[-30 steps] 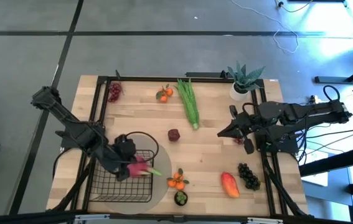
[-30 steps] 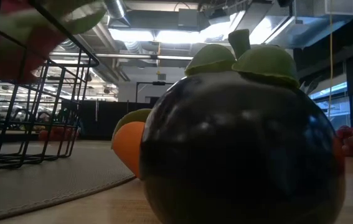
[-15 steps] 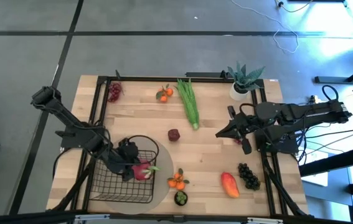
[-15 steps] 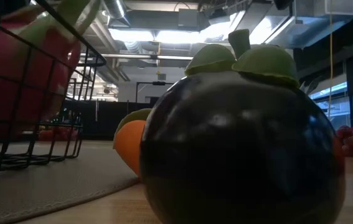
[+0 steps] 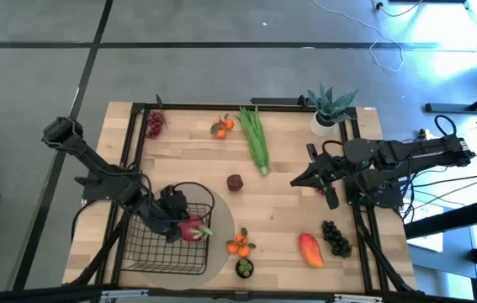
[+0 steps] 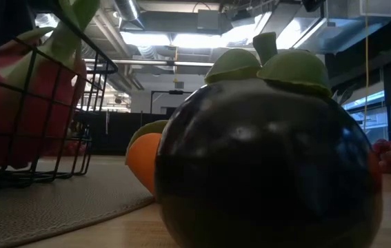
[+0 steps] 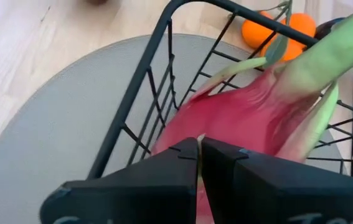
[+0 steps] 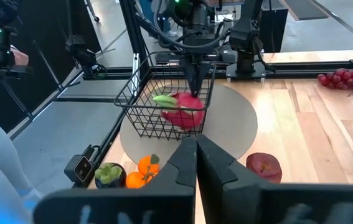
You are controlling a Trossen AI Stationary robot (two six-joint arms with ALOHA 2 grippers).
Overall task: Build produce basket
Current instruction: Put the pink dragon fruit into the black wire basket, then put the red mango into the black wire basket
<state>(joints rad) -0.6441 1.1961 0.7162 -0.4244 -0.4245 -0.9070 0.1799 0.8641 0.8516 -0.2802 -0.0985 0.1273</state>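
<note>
Seen from above, the left claw (image 5: 182, 229) reaches into the black wire basket (image 5: 158, 252), fingers pressed together on the pink dragon fruit (image 5: 192, 229) at the basket's right wall. The basket sits on a round grey mat (image 5: 219, 252) on the tabletop (image 5: 284, 202). The right claw (image 5: 299, 181), pressed together and empty, hovers near the right edge.

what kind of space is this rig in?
Probably a robotics lab or industrial workshop: bare concrete floor around the table, exposed ceiling ducts and strip lights, loose cables on the floor.
</note>
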